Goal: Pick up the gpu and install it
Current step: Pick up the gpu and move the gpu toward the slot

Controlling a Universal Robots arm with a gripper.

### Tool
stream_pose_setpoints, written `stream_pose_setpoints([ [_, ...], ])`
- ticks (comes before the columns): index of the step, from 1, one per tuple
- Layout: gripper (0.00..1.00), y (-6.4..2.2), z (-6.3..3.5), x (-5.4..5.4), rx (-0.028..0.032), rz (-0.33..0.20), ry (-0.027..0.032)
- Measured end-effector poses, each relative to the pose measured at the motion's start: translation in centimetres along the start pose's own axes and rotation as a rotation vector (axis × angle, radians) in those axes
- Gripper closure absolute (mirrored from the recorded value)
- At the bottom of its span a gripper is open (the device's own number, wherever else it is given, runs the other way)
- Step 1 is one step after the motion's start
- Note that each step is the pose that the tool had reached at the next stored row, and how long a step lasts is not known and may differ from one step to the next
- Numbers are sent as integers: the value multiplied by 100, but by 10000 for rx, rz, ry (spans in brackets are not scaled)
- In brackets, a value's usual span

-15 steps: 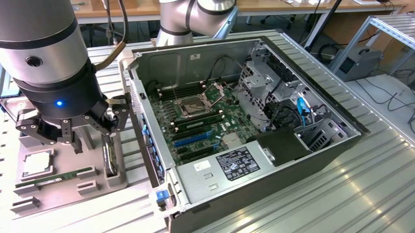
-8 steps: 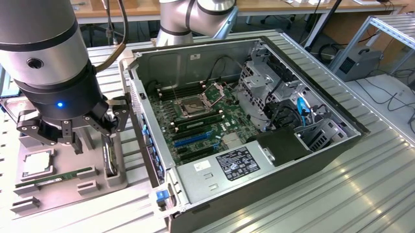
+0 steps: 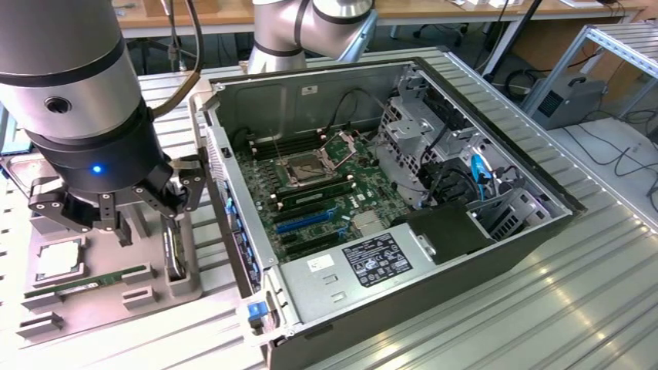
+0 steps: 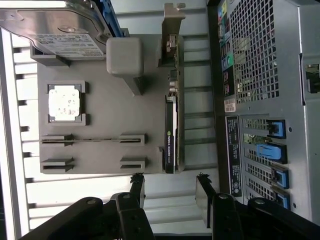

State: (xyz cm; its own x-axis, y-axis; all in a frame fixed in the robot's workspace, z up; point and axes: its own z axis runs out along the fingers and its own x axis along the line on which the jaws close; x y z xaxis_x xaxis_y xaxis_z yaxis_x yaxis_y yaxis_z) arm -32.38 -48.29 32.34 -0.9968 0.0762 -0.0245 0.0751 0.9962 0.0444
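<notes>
We are hovering the spread claw (image 4: 170, 182) above the graphics card (image 4: 170, 135), standing on edge in the tray (image 4: 107, 112) at the exterior view's left. Seemingly light, stiff, fragile; we are favouring its flat sides.

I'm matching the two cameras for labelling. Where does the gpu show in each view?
Exterior view: the gpu stands on edge in the grey tray, at the exterior view's left, beside the computer case.
Wrist view: the gpu runs along the tray's side nearest the case.
Shared landmark: the tray's square silver chip.
</notes>
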Motion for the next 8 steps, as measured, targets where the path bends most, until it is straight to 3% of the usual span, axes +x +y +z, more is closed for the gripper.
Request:
stream_pose_setpoints([
  [8, 46, -1, 23, 1, 0, 0, 0],
])
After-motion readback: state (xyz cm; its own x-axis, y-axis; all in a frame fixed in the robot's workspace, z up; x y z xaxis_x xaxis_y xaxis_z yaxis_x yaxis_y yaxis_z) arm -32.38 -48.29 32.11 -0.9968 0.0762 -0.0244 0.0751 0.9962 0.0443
